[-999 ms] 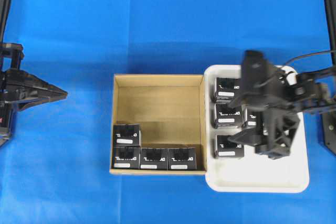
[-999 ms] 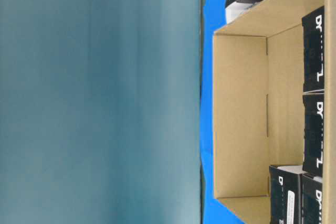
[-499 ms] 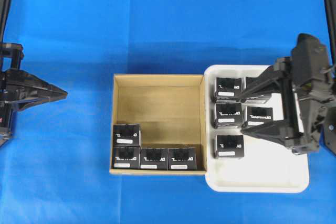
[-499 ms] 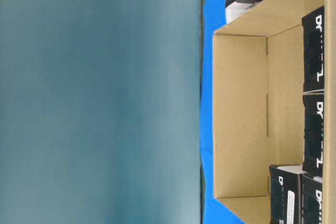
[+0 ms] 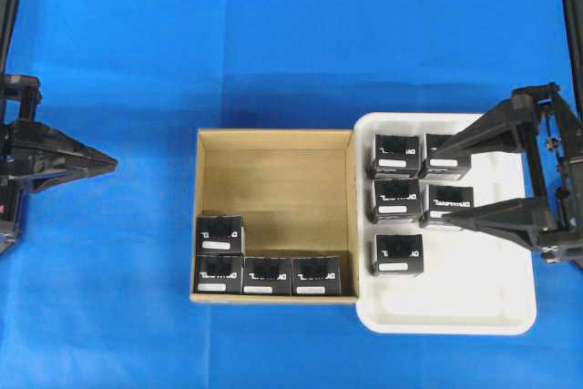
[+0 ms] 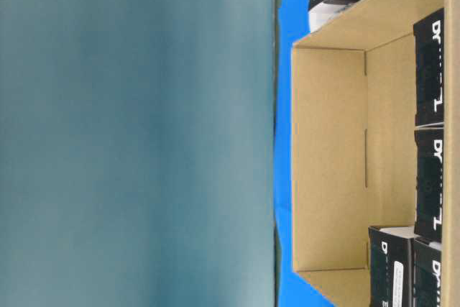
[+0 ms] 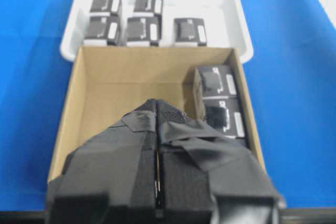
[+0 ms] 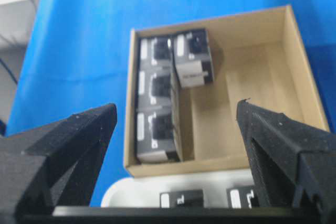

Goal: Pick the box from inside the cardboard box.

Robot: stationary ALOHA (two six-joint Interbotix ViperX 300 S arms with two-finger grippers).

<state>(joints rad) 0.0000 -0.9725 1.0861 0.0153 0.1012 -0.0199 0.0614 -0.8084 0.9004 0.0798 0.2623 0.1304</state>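
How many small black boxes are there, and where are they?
9. Four sit in the cardboard box: three along its near wall, one behind the left one. Five sit in the white tray. None appears hidden.

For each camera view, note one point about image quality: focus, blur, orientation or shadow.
Overhead: sharp and evenly lit; the cardboard box walls shade its floor. Table-level: picture turned sideways, mostly a blank teal wall. Left wrist: the shut left claw fills the foreground, soft; the white tray is slightly blurred. Right wrist: the open right claw is out of focus, the black boxes beyond fairly clear.
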